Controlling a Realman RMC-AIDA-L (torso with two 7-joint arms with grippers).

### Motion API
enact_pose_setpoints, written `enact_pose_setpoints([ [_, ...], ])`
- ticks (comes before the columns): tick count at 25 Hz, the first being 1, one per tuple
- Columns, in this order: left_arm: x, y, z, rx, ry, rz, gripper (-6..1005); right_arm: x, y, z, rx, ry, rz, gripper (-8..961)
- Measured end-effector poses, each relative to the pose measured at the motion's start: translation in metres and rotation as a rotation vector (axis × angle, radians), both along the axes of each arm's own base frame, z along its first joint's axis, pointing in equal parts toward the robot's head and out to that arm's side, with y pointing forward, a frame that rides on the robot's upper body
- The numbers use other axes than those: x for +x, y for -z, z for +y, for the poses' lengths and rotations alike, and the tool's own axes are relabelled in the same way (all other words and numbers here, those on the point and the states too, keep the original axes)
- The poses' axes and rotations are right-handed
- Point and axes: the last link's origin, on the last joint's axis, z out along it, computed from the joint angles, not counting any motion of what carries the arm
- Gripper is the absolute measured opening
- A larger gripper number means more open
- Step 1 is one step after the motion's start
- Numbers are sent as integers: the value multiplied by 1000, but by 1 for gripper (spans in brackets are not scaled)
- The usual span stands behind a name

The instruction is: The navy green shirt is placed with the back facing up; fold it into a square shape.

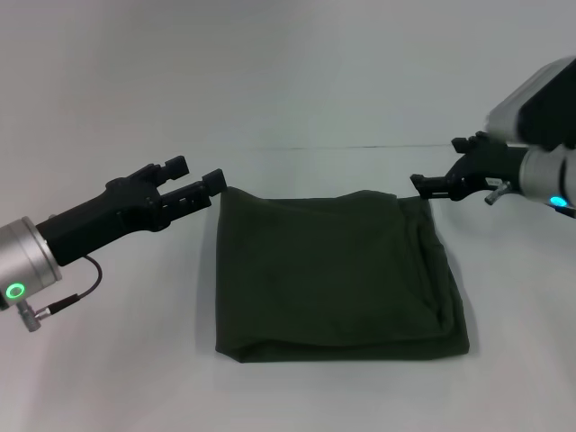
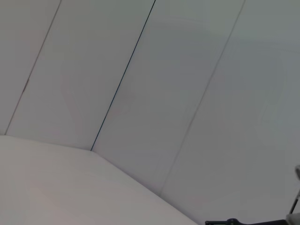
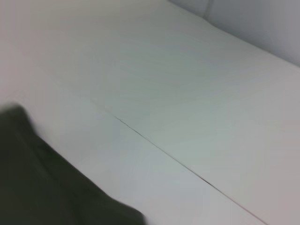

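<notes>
While the navy green shirt is lying folded into a near-square on the white table, the left gripper, fingers parted and empty, is hovering beside its far-left corner; the right gripper is hovering beside its far-right corner, fingers parted.

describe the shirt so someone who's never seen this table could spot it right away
On the white table, look midway between the two black grippers, the left gripper and the right gripper. The navy green shirt lies flat there, folded into a rough square. It is the only dark olive cloth.
</notes>
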Motion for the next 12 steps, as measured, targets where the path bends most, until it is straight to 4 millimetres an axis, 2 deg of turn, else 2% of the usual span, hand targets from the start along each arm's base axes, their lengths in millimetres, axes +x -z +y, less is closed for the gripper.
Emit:
enact_pose_setpoints([
  [4,2,2,0,-13,12,9,917,-2,-23,-14,-77,-9,202,931],
  [8,6,9,-3,-39,49,30,917,9,-51,-40,-124,-69,413,931],
  [12,8,13,-5,-51,70,47,917,22,-61,-60,-153,-90,500,931],
])
